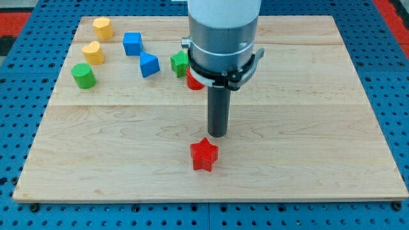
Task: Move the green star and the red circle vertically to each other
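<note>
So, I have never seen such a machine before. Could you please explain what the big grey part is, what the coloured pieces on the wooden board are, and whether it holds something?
The big grey cylinder is the end of a robot arm. It has no hand; it ends in a dark rod, and my tip only pushes things along the wooden board. It holds nothing.

There is one picture, from a camera looking down at the board from its near edge.

The pieces are small blocks. Just below my tip, apart from it, lies a red star. At the view's upper left are two yellow blocks, a green cylinder, a blue cube and another blue block. Partly hidden behind the arm sit a green block and a red block; their shapes cannot be made out.
</note>
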You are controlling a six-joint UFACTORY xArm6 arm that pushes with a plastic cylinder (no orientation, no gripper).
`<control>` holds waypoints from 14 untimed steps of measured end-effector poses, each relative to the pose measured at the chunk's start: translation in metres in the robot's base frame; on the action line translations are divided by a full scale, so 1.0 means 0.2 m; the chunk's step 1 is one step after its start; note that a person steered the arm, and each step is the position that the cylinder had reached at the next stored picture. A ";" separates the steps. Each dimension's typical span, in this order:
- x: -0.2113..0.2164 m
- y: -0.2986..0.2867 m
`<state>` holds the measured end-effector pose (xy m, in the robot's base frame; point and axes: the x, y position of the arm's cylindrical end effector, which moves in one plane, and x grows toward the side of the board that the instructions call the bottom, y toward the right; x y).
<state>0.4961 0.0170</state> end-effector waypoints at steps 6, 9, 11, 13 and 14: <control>-0.83 -0.36; -0.46 -0.18; -0.66 -0.12; -0.28 -0.01; -0.33 0.00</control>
<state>0.4294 0.0171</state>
